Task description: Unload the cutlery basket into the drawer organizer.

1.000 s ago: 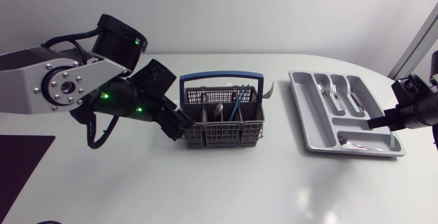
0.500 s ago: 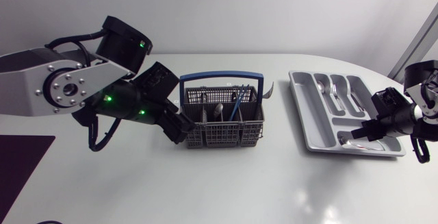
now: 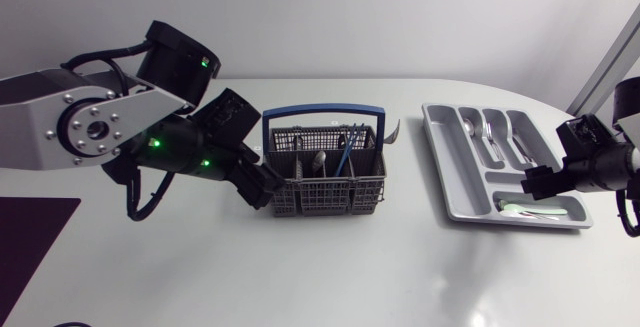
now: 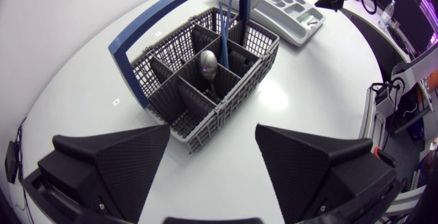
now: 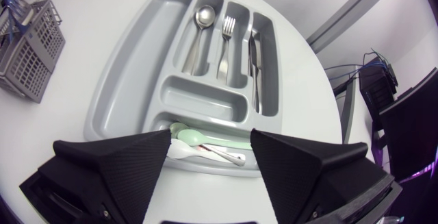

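Note:
The grey cutlery basket [image 3: 325,197] with a blue handle stands mid-table. It holds a metal spoon [image 4: 207,63] and blue-handled pieces [image 4: 226,25]. My left gripper [image 3: 262,182] is open at the basket's near left corner, and nothing lies between its fingers [image 4: 123,155]. The grey drawer organizer [image 3: 440,167] lies to the right, with a spoon [image 5: 198,29], a fork [image 5: 226,42] and a knife [image 5: 254,59] in its long slots. My right gripper [image 5: 210,142] hangs open over the organizer's front compartment. A green spoon [image 5: 188,136] and a white spoon [image 5: 205,152] lie there.
The table's rounded edge runs close behind and to the right of the organizer [image 5: 116,87]. A dark mat [image 3: 30,237] lies at the table's front left corner. Bare white table separates the basket [image 5: 27,53] from the organizer.
My right gripper went from shut to open over the organizer's front compartment, where light-coloured spoons now lie free. The left arm has kept still.

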Motion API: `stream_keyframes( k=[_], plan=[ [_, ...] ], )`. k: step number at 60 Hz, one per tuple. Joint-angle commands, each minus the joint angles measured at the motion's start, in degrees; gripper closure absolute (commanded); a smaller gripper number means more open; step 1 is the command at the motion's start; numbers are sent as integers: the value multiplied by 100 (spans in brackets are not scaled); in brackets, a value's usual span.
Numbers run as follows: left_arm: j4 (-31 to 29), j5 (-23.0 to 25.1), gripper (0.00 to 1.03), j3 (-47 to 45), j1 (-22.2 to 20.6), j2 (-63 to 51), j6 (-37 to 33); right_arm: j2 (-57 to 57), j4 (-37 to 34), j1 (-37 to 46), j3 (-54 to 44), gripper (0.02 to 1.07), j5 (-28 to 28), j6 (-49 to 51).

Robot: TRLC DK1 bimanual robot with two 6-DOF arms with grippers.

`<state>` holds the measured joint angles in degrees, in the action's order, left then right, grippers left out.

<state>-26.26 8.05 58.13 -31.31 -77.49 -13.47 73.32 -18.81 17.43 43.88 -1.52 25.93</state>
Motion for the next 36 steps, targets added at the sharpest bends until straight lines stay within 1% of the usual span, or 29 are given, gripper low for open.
stream_keyframes(
  k=[1,6,10,17,23,25,27,32,36],
  plan=[
    [-63,-50,16,-21,-33,156,99,-599,-193,-275,68,17,178,-88],
    [-55,-50,16,-47,-33,164,99,-1013,-483,-671,130,17,205,-185],
    [-55,-58,16,-74,-33,182,108,-1329,-650,-970,147,17,336,-774],
    [-46,-111,16,-144,-51,217,126,-1716,-1011,-1471,253,17,1031,-1600],
    [-11,-129,16,-188,-51,217,126,-1733,-1239,-2218,464,17,1207,-2145],
    [16,-137,16,-205,-51,217,126,-1707,-1274,-2517,552,13,1233,-2321],
    [33,-137,16,-214,-42,217,126,-1663,-1310,-2754,648,6,1242,-2549],
    [130,-137,16,-241,-51,208,135,-1496,-1248,-3325,877,6,1391,-3217],
    [174,-137,16,-267,-59,208,135,-1241,-1231,-3721,1088,6,1418,-3455]
  ],
)
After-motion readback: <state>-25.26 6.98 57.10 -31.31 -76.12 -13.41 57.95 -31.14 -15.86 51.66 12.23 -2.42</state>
